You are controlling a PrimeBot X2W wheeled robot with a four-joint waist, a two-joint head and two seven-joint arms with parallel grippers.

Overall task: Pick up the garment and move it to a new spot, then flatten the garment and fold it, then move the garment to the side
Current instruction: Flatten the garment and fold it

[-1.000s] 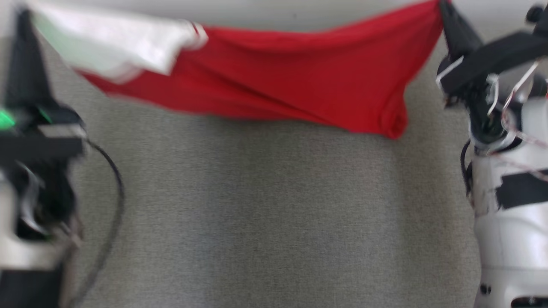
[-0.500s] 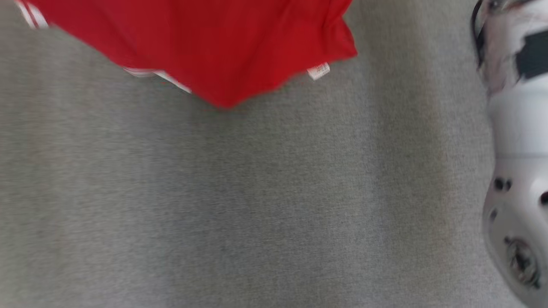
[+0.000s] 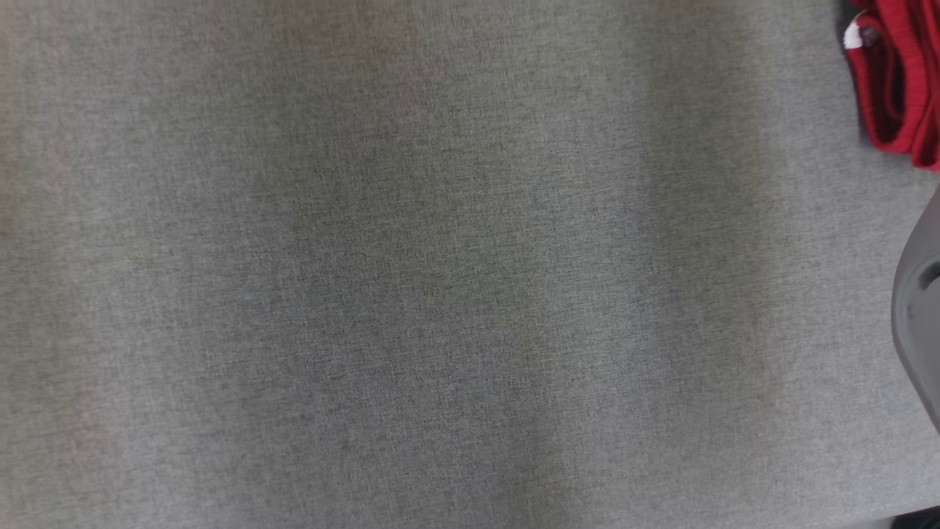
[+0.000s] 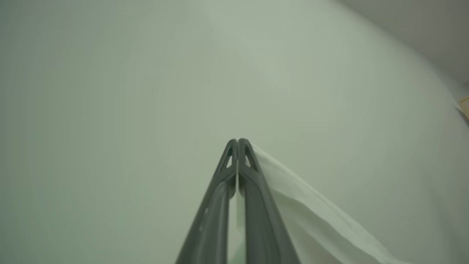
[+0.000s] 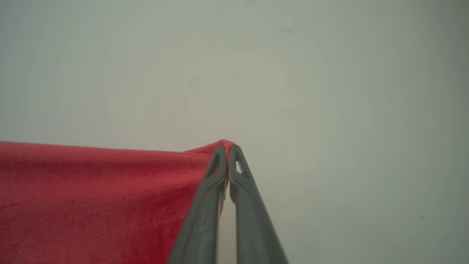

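The garment is red with a white part. In the left wrist view my left gripper (image 4: 238, 141) is shut on a white edge of the garment (image 4: 311, 212), which hangs away to the lower right. In the right wrist view my right gripper (image 5: 227, 146) is shut on a red corner of the garment (image 5: 91, 190), and the cloth stretches off to the left. Both grippers hold the cloth up in front of a pale wall. In the head view a bunched piece of red ribbed cloth (image 3: 892, 81) with a small white tag shows at the top right corner.
A grey woven surface (image 3: 440, 279) spreads across the head view. A grey rounded part of my right arm (image 3: 922, 308) sits at the right edge. A plain pale wall (image 5: 293, 73) lies behind both grippers in the wrist views.
The head camera has swung, so the whole picture has shifted. The stretched red and white garment and both arms have passed out of the top of the head view.
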